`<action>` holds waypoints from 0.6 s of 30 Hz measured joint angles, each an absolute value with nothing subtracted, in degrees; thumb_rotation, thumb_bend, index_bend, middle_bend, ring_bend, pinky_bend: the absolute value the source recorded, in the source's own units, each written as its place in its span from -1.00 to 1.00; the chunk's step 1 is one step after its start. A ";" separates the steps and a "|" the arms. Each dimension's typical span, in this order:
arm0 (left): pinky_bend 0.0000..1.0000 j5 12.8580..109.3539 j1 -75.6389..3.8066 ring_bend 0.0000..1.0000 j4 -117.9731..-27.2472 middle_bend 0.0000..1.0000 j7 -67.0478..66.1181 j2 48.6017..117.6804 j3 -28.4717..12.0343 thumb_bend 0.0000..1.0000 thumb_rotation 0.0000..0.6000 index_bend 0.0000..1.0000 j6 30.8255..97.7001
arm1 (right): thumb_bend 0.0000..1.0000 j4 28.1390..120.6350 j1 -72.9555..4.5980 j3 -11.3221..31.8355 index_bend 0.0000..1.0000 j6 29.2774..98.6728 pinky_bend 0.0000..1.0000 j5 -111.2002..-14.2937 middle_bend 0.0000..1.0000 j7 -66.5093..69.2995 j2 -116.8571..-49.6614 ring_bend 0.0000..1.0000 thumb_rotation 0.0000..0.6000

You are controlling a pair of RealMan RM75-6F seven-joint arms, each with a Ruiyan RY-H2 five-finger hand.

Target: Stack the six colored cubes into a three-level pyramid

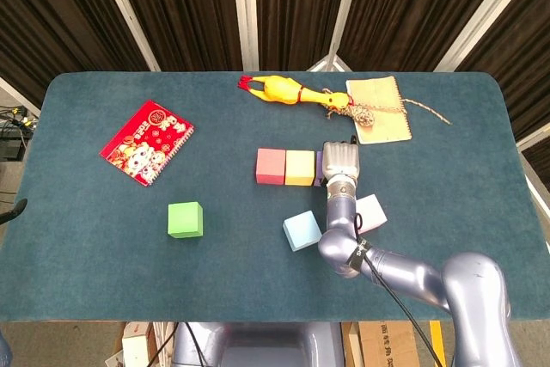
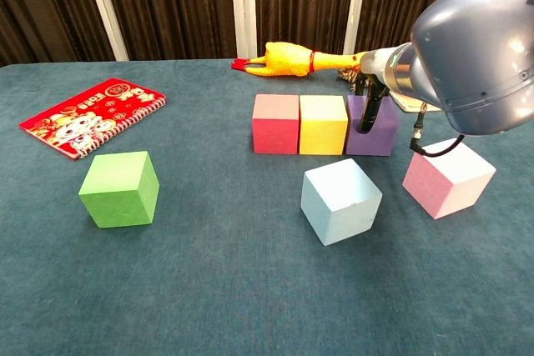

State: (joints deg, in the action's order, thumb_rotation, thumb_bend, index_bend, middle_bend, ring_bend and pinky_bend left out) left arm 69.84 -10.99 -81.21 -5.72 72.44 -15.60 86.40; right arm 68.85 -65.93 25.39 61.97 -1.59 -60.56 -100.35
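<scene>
The purple cube [image 2: 373,127], last in the base row beside the yellow cube [image 2: 323,125], is gripped by the right hand [image 1: 341,161]; its fingers [image 2: 368,114] are pressed against it. The row could be knocked askew if the hand is withdrawn carelessly.

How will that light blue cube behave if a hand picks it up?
The light blue cube looks like matte foam, so probably light and easy to grip. Its flat faces suggest it won't roll. Sitting turned askew to the row, it may need squaring before stacking.
</scene>
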 measured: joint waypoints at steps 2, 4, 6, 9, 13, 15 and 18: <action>-0.88 69.84 -11.01 -0.94 -81.19 -0.96 -5.76 72.46 -15.59 -0.68 1.00 -0.72 86.36 | -0.50 68.77 -65.91 25.46 -0.13 61.91 -1.00 -1.70 -0.12 -60.56 -100.43 -0.50 1.00; -0.88 69.84 -11.04 -0.94 -81.15 -0.96 -5.81 72.49 -15.58 -0.68 1.00 -0.72 86.33 | -0.50 68.70 -65.88 25.53 -0.13 61.89 -1.00 -1.80 -0.12 -60.57 -100.50 -0.50 1.00; -0.88 69.83 -11.04 -0.94 -81.15 -0.96 -5.84 72.48 -15.59 -0.68 1.00 -0.72 86.35 | -0.50 68.68 -65.83 25.58 -0.13 61.84 -1.00 -1.81 -0.12 -60.64 -100.52 -0.50 1.00; -0.88 69.86 -11.03 -0.94 -81.17 -0.96 -5.86 72.48 -15.60 -0.68 1.00 -0.72 86.39 | -0.50 68.67 -65.70 25.64 -0.13 61.78 -1.00 -1.80 -0.12 -60.69 -100.54 -0.50 1.00; -0.88 69.91 -11.04 -0.94 -81.17 -0.96 -5.91 72.48 -15.59 -0.68 1.00 -0.72 86.43 | -0.50 68.51 -65.61 25.75 -0.13 61.54 -1.00 -1.79 -0.12 -60.66 -100.68 -0.50 1.00; -0.88 69.91 -11.04 -0.94 -81.16 -0.96 -5.91 72.50 -15.61 -0.68 1.00 -0.72 86.46 | -0.50 68.37 -65.60 25.77 -0.13 61.38 -1.00 -1.77 -0.12 -60.73 -100.76 -0.51 1.00; -0.88 69.81 -11.04 -0.94 -81.09 -0.96 -5.85 72.52 -15.67 -0.68 1.00 -0.72 86.44 | -0.50 68.20 -65.60 25.86 -0.13 61.25 -1.00 -1.73 -0.12 -60.81 -100.86 -0.55 1.00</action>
